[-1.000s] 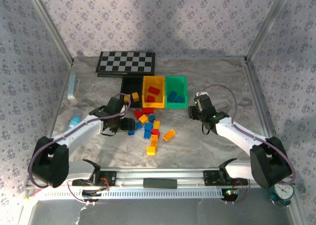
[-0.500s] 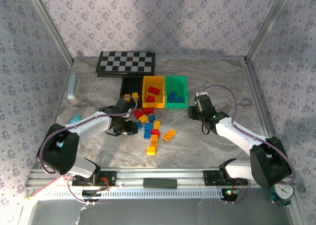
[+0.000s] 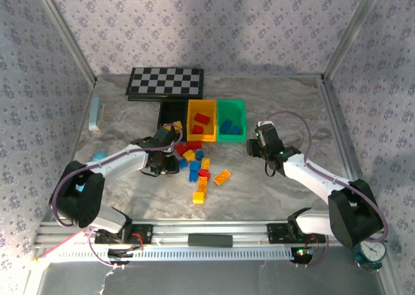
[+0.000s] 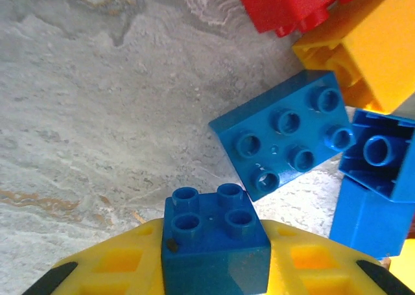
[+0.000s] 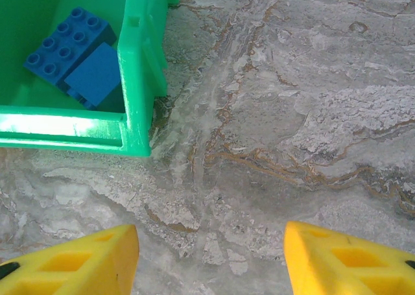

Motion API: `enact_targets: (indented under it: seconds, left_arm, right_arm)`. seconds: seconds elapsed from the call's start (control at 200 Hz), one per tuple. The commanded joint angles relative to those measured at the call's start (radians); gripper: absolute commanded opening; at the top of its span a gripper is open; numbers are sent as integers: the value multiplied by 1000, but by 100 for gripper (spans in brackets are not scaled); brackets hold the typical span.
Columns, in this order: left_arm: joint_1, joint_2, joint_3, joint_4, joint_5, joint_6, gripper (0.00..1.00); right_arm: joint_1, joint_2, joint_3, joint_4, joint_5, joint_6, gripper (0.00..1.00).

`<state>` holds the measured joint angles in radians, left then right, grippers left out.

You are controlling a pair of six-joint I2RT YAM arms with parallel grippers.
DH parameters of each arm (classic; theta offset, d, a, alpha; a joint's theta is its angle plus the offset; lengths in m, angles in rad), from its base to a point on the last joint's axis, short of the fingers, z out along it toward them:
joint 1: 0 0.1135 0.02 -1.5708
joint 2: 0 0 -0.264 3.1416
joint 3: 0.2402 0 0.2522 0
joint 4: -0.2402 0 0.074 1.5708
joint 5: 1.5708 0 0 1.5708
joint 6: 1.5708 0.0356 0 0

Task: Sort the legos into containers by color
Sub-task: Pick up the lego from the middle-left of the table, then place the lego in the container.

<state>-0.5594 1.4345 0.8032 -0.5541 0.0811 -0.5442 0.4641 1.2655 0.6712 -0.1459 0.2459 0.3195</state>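
My left gripper (image 3: 168,166) is shut on a small blue lego (image 4: 214,236) at the left edge of the pile of legos (image 3: 196,167). The brick sits between both yellow fingers (image 4: 97,272), studs up. Just beyond it lie a larger blue brick (image 4: 285,136), another blue one (image 4: 376,178), a yellow-orange one (image 4: 369,48) and a red one (image 4: 298,3). The black (image 3: 170,112), yellow (image 3: 201,120) and green (image 3: 231,120) containers stand in a row behind the pile. My right gripper (image 3: 251,150) (image 5: 211,262) hangs open over bare table beside the green bin (image 5: 139,68), which holds two blue bricks (image 5: 71,48).
A checkerboard (image 3: 165,82) lies behind the bins. A pale blue object (image 3: 95,113) rests by the left wall, and a cyan one (image 3: 98,157) is near my left arm. Patterned walls enclose the table on three sides.
My left gripper has come down at the pile's edge and shut on the small blue lego. The right arm has not moved.
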Motion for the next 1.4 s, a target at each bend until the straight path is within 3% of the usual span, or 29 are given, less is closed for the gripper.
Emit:
enact_targets:
  seconds: [0.0,0.4,0.725,1.044,1.399]
  left_arm:
    - [-9,-63,44,-36,-30,-13,30]
    - [-9,-112,113,47,5,-14,29]
    - [-18,-39,273,59,9,3,28]
    - [-83,180,502,105,-1,28,27]
    - [-148,560,959,17,-13,100,29]
  right_arm:
    - [-6,-23,-5,-18,-8,15,62]
    - [-7,-50,-10,-25,-10,15,63]
    - [-9,-69,-10,-28,-10,13,63]
    - [-10,-80,-13,-28,-9,13,62]
    - [-14,-82,-23,-14,-22,24,63]
